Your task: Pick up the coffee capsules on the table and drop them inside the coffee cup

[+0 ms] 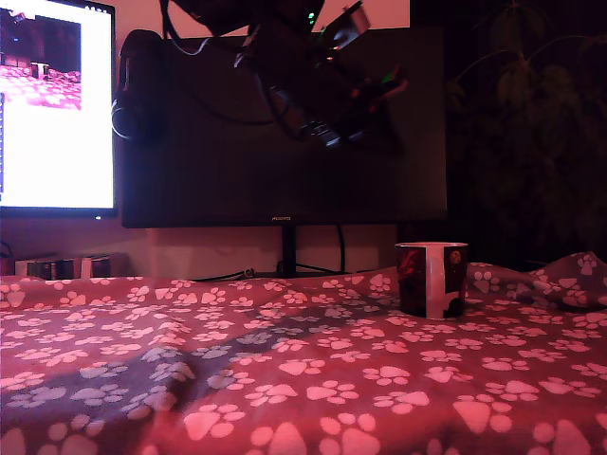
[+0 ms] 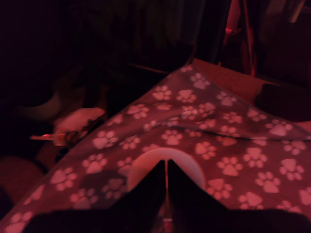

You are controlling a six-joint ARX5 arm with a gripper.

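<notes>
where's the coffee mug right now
In the exterior view the coffee mug stands upright on the paw-print cloth, right of centre, below the dark monitor's right corner.

The only lettering to be found is a small pale brand mark centred on the lower bezel of the wide black monitor (image 1: pixel 285 219), too tiny to read for certain (the bright white screen (image 1: pixel 57 104) at the exterior view's left shows nothing legible).

Hand (image 2: pixel 166 194) cut off by wrist view's edge, dark fingers hiding coffee cup's (image 2: pixel 146 162) opening.
</notes>
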